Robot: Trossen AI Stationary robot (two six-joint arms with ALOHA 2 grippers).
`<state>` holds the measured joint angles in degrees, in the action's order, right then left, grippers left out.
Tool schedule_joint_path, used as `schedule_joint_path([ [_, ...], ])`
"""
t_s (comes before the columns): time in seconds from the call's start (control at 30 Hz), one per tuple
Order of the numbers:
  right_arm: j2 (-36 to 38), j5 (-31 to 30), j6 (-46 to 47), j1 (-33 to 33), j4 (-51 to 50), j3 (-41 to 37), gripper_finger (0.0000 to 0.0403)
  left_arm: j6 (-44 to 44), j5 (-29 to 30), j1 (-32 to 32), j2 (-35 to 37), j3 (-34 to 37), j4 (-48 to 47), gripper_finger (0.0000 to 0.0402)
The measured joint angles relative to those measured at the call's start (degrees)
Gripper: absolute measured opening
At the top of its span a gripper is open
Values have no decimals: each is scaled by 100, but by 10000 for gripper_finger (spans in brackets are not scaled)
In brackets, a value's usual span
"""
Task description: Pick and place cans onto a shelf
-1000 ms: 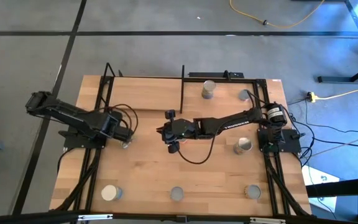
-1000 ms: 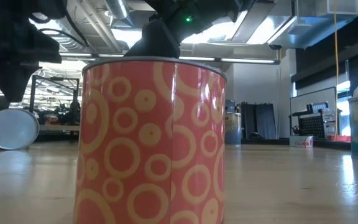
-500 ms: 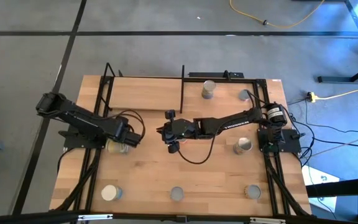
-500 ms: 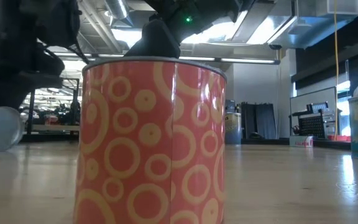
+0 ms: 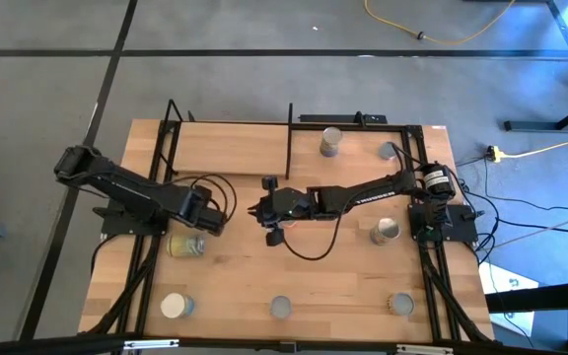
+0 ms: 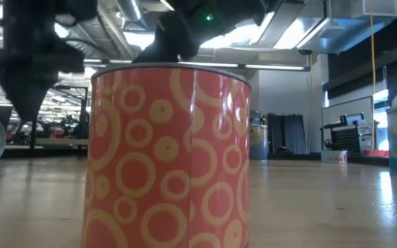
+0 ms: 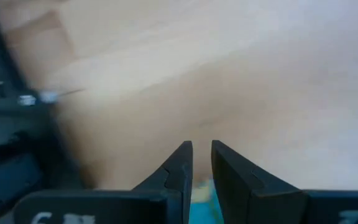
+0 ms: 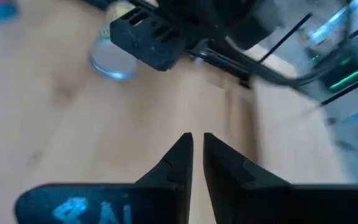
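**Wooden surface, one can on its side beside the left claw**

Wood covers the whole surface (image 5: pixel 304 286), and the shelf (image 5: pixel 230 148) sits at its far edge, a pale board inside thin black rods. The left claw (image 5: pixel 217 219) hovers over the surface's left-middle part, on the near side of the shelf. Seen from its own wrist, its fingers (image 7: pixel 178 171) stand nearly together with only a narrow slit between them, and they hold nothing. A tan can (image 5: pixel 185 245) lies on its side just beside that claw, toward the near edge and slightly to the left; its silver end shows at the left border of the low view.

The right claw (image 5: pixel 256 209) hangs over the middle of the surface, pointing at the left claw and well short of touching it. Its fingers (image 8: pixel 180 157) are likewise almost closed and empty.

Other cans stand upright around them. Beyond the right claw, two cans stand at the far edge: a grey-topped can (image 5: pixel 330 141) just past the shelf's right rod, and another can (image 5: pixel 389 151) near the far right corner. To the right of the right claw stands a can with a pale top (image 5: pixel 387 231). Along the near edge stand three: a white-topped can (image 5: pixel 175 306), the orange-red can (image 6: pixel 169 155) that fills the low view, and a tan-topped can (image 5: pixel 399 304).
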<state>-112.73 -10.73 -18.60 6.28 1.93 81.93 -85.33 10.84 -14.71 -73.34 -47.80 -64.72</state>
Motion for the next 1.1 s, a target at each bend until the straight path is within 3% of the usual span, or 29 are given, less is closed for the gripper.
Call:
schedule_joint_path([
  [0.13, 0, 674, 869, 0, 122, 0, 42, 325, 86, -129, 394, -404, -222, 55],
  [0.3, -73, 1187, 1262, 34, 423, 0, 42, 618, 234, -400, 874, -688, -261, 52],
  [0.53, -333, 1211, 1987, 225, 610, 277, 42, 766, 147, -930, 1533, -696, -593, 51],
  [0.7, -1037, 1197, 2453, 357, 796, 1013, 42, 757, 33, -1355, 1920, -696, -883, 51],
  [0.9, -1986, 1237, 2936, 506, 459, 2344, 42, 732, -593, -1906, 2125, -696, -1267, 51],
  [1.1, -2635, 1434, 4092, 512, -7, 3263, 42, 596, -833, -2407, 2131, -696, -1663, 51],
])
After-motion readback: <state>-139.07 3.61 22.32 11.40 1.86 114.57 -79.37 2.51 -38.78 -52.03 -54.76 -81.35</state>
